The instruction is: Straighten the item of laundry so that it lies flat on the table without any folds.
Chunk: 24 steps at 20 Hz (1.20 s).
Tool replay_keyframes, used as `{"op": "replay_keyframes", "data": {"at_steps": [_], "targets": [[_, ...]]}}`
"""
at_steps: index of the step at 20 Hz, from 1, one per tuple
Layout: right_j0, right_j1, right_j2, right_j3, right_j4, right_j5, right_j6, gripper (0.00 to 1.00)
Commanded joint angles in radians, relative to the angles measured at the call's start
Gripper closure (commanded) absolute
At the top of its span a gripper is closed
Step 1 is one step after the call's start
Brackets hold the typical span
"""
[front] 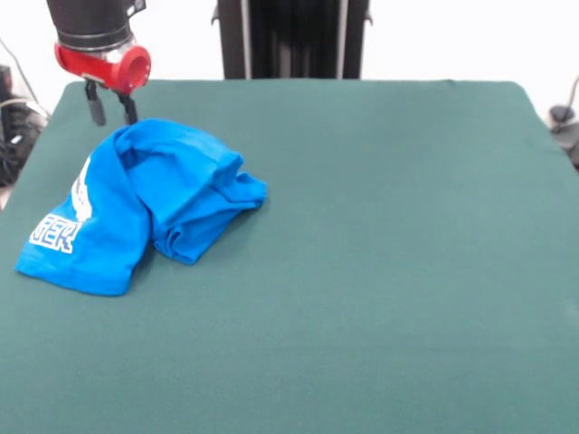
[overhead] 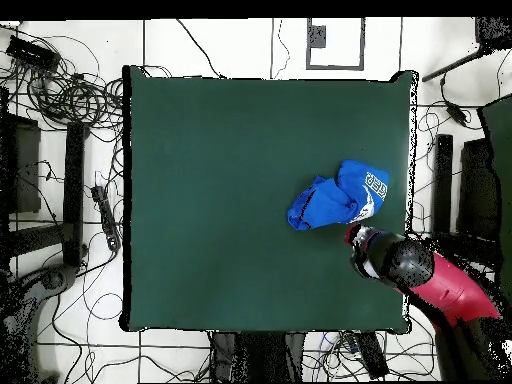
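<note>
Crumpled soft blue T-shirt [front: 145, 203]

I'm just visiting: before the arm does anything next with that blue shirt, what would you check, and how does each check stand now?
1. Shirt flat: not ok. The blue T-shirt lies bunched and folded over itself.
2. Gripper free: ok. The gripper is open, holding nothing, at the shirt's far edge.
3. Room to spread: ok. The table shows wide bare cloth beside the shirt.
4. Shirt on table: ok, though near one edge.
5. Which layer lies on top: cannot tell.
</note>
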Motion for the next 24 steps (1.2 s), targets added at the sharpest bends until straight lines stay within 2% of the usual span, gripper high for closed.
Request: {"op": "replay_keyframes", "data": {"at_steps": [1,24], "targets": [[-0.019,-0.011,0.043,-0.024,-0.074,0.153,-0.075,0.00],[-0.009,-0.005,0.086,-0.047,-0.101,0.183,-0.019,0.00]]}}
